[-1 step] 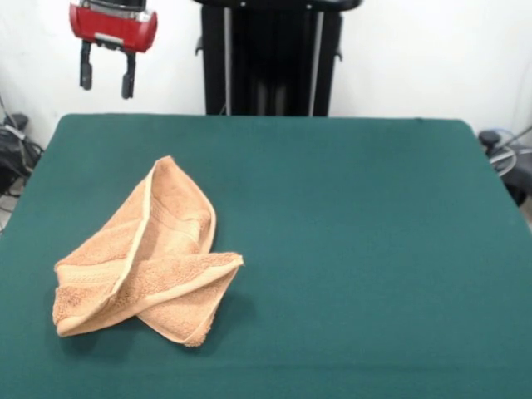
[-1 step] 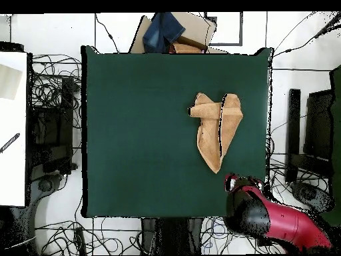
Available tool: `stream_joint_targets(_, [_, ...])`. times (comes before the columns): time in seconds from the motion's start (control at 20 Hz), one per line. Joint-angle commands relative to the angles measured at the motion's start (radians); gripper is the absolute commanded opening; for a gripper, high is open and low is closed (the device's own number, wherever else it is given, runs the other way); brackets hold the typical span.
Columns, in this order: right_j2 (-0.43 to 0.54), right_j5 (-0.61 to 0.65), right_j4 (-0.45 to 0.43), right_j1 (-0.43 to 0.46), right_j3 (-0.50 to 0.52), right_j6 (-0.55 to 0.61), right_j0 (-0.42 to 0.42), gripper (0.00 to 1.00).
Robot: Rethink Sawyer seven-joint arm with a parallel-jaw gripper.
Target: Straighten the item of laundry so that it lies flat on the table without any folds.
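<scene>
The item of laundry (image 1: 141,258) is a peach-orange towel lying crumpled on the table (image 1: 349,216), at the near left in the front view. It is folded over itself, with one paler hemmed flap crossing diagonally over the rest. In the overhead view the towel (image 2: 216,127) lies at the right side of the green table (image 2: 140,133). My gripper (image 1: 106,79) hangs high above the table's far left corner, well clear of the towel. It is open, its two black fingers (image 1: 128,81) apart with nothing between them. From overhead the gripper (image 2: 233,183) sits by the table's lower right corner.
Tangled cables (image 2: 50,87) lie on the floor around the table. A cardboard box with blue cloth (image 2: 168,32) stands beyond the table's top edge in the overhead view. A white surface (image 2: 13,133) is at the left, and black equipment (image 2: 313,133) at the right.
</scene>
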Motion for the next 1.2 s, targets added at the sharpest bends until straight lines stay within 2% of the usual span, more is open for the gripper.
stream_joint_targets(0.05, [-0.089, -0.289, 0.014, 0.019, 0.001, 0.228, 0.057, 1.0])
stream_joint_targets(0.15, [-0.074, -0.341, 0.01, 0.016, 0.024, 0.219, 0.043, 1.0])
stream_joint_targets(0.35, [-0.18, -0.445, 0.051, 0.053, 0.01, 0.187, 0.117, 1.0])
stream_joint_targets(0.45, [-0.208, -0.497, 0.073, 0.08, 0.016, 0.186, 0.124, 1.0])
stream_joint_targets(0.55, [-0.198, -0.499, 0.069, 0.085, 0.018, 0.182, 0.11, 1.0])
stream_joint_targets(0.75, [-0.159, -0.403, 0.083, 0.098, 0.015, 0.18, 0.088, 1.0])
stream_joint_targets(1.0, [-0.184, -0.45, 0.099, 0.181, 0.007, 0.184, 0.108, 1.0])
stream_joint_targets(1.2, [-0.181, -0.463, 0.092, 0.202, 0.007, 0.178, 0.112, 1.0])
